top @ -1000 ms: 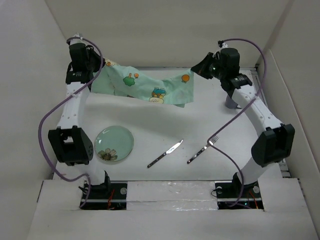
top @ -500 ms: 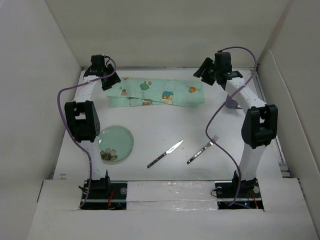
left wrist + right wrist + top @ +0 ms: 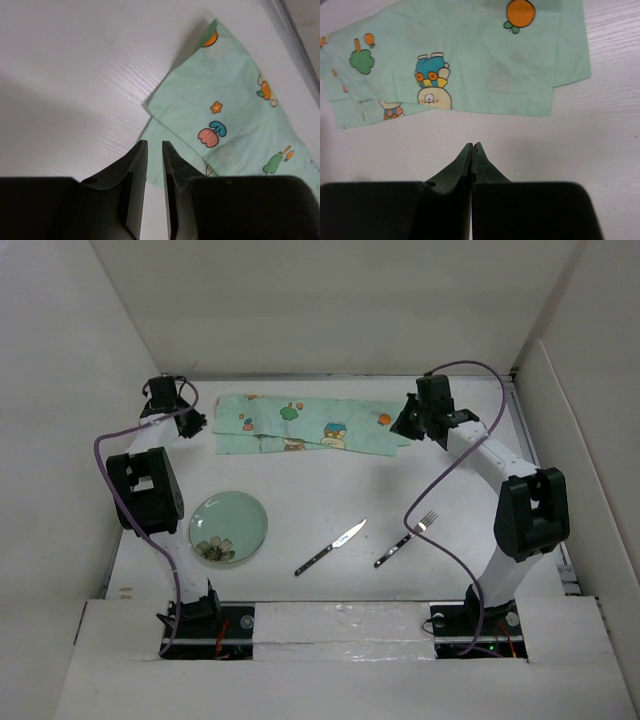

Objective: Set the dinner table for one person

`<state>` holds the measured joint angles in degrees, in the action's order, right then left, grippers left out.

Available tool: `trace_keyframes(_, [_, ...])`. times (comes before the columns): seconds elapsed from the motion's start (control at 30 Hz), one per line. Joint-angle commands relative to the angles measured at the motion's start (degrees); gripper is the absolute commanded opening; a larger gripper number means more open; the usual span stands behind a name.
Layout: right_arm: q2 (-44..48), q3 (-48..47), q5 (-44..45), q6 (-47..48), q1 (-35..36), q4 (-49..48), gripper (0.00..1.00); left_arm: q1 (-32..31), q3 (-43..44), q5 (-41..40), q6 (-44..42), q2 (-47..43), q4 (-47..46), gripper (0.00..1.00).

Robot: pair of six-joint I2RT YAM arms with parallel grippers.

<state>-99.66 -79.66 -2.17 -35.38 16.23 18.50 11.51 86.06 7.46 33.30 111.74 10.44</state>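
The dinner table [image 3: 330,490] is a plain white top. A mint-green cartoon-print placemat [image 3: 315,425] lies folded flat along its far side. My left gripper [image 3: 195,425] hovers off the mat's left end. Its jaws stand a narrow gap apart with nothing between them, and the cloth corner [image 3: 220,115] lies just past my left gripper [image 3: 154,143]. My right gripper [image 3: 408,420] sits at the mat's right end. In the right wrist view my right gripper [image 3: 472,145] is shut and empty, a little short of the mat's near edge [image 3: 470,60].
A pale green glass plate [image 3: 228,526] with a flower print lies near left. A knife [image 3: 331,547] and a fork [image 3: 407,538] lie slanted at the near middle. White walls close in the left, back and right sides.
A second ago both grippers held the placemat stretched in the air. It now lies on the table, both have let go and drawn back, and the right has shut.
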Motion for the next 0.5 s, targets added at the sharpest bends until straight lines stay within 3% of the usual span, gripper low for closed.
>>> trace_keyframes(0.0, [2.36,1.17,5.41,1.01,-1.72,0.74,0.0,-1.84,-2.56,-0.34,-0.94,-1.44,-0.77,0.17])
trace_keyframes(0.17, [-1.06,0.91,6.13,-0.13,-4.01,3.12,0.05,-2.54,-8.44,-4.82,-2.36,-3.2,1.26,0.32])
trace_keyframes(0.27, [-1.94,1.0,6.57,-0.4,-4.63,2.33,0.18,-2.54,-10.21,-6.05,-2.62,-3.2,1.17,0.37])
trace_keyframes(0.33, [-2.29,1.08,6.13,-0.4,-5.15,1.89,0.27,-2.54,-10.04,-6.14,-2.71,-2.41,1.43,0.37])
trace_keyframes(0.47, [-2.91,1.7,5.69,-0.48,-5.15,1.36,0.31,-3.07,-9.16,-5.79,-2.36,-0.92,1.25,0.37])
